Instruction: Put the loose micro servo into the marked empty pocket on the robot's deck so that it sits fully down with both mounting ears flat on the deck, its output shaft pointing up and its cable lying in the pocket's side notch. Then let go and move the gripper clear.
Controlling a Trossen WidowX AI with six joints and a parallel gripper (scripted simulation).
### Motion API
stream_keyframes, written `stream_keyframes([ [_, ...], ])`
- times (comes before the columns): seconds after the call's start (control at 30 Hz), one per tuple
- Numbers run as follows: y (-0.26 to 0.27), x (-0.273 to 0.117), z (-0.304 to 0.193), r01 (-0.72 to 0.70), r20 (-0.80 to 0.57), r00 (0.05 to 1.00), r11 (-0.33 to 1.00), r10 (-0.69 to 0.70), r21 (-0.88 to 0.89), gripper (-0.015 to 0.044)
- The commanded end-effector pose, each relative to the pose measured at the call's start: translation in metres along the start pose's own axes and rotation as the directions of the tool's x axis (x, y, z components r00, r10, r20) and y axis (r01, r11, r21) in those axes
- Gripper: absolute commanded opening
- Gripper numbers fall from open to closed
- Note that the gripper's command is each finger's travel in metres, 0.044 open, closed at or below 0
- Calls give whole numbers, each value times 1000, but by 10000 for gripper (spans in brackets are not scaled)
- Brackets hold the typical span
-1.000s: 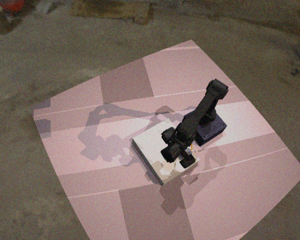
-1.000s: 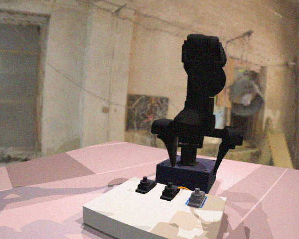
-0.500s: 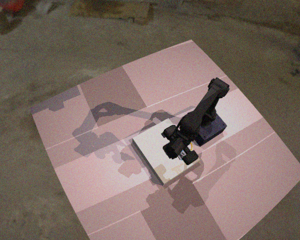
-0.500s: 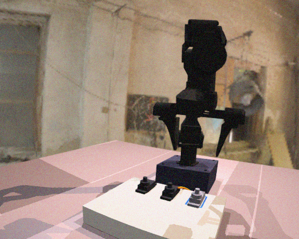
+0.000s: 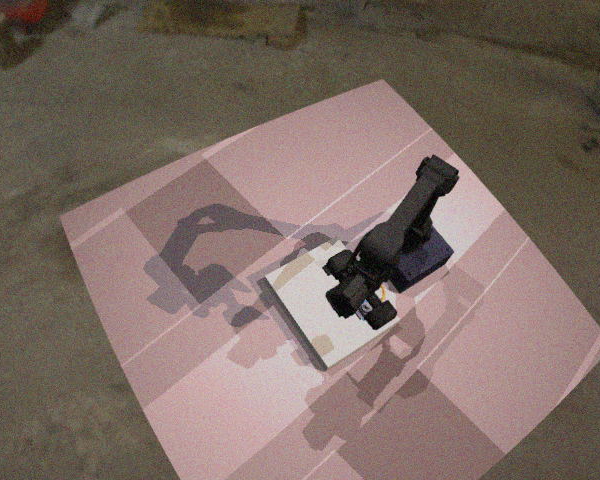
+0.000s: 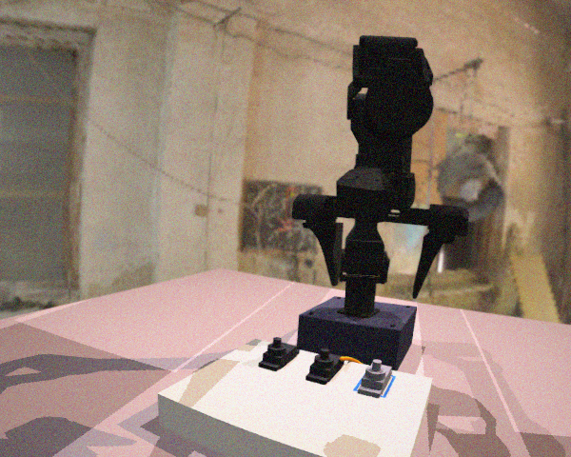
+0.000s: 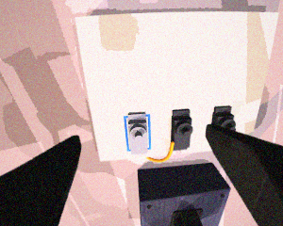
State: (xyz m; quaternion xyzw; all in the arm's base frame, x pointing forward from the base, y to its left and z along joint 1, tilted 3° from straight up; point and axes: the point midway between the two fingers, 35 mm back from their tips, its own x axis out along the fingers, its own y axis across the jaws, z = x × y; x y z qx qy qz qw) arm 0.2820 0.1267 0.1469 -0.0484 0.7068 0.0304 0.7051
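Observation:
The grey micro servo (image 6: 375,379) (image 7: 138,137) sits upright inside the blue outline (image 6: 389,387) (image 7: 150,137) on the white deck (image 6: 276,398) (image 7: 170,61) (image 5: 310,304), its output shaft pointing up. Its ears look low on the deck, but whether they lie fully flat cannot be told. An orange cable (image 7: 159,160) (image 6: 349,359) curves near its rear end; whether it lies in the side notch cannot be told. In the top view the servo (image 5: 366,307) is partly hidden by the arm. My gripper (image 6: 375,290) (image 7: 144,135) is open and empty, well above the deck.
Two black servos (image 6: 324,367) (image 6: 278,355) (image 7: 181,132) stand in a row beside the grey one on the deck. The dark arm base (image 6: 354,331) (image 7: 184,188) (image 5: 419,263) stands just behind the deck's rear edge.

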Motion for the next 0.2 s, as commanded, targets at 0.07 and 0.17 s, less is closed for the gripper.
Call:
stream_keyframes([
  [0.07, 0, -1, 0, 0, -1, 1000, 1000, 0, 3, 440],
  [0.17, 0, -1, 0, 0, -1, 1000, 1000, 0, 3, 440],
])
